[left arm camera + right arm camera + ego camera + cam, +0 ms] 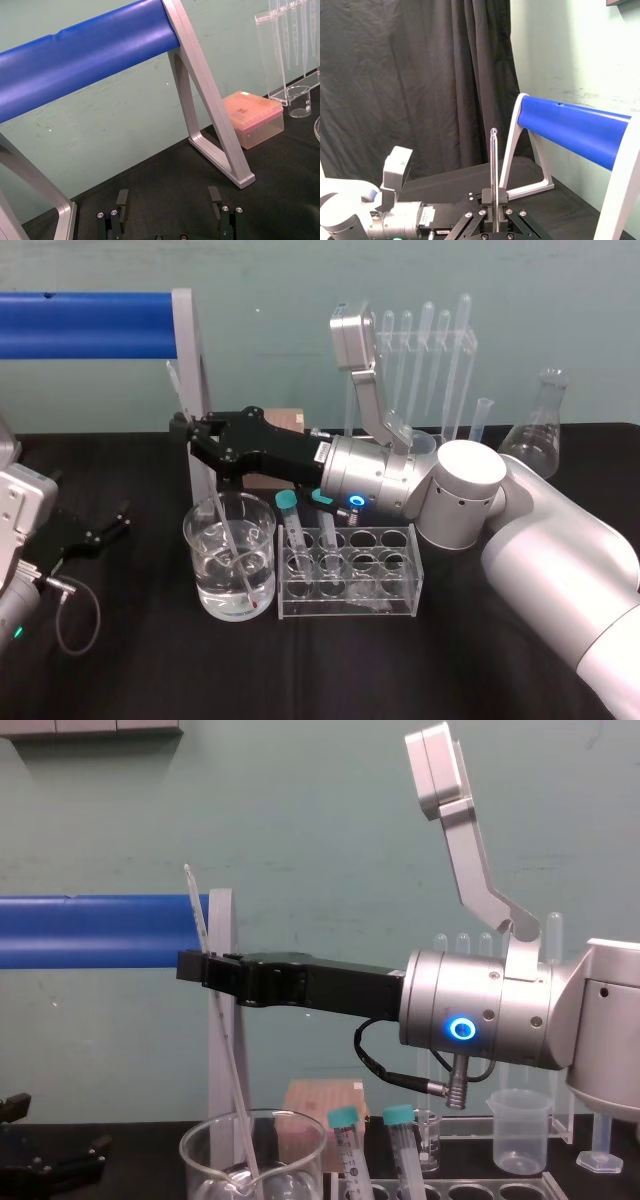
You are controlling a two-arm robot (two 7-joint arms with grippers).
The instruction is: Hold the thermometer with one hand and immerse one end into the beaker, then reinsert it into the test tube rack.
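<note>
Right gripper (197,435) clamped on tilted thermometer (232,545), lower end dipped in beaker (205,575) just left of test tube rack (395,590); left gripper (168,200) parked far left, fingers apart.

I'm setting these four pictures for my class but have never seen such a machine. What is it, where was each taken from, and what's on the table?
This is a two-armed robot. Cameras sit on its head, chest and each wrist. On the black table stand a wide clear glass beaker and a pale translucent test tube rack with teal-capped tubes. The right arm's black gripper is shut on a long thin glass thermometer, its lower end in the beaker. The left gripper is parked open at left.
</note>
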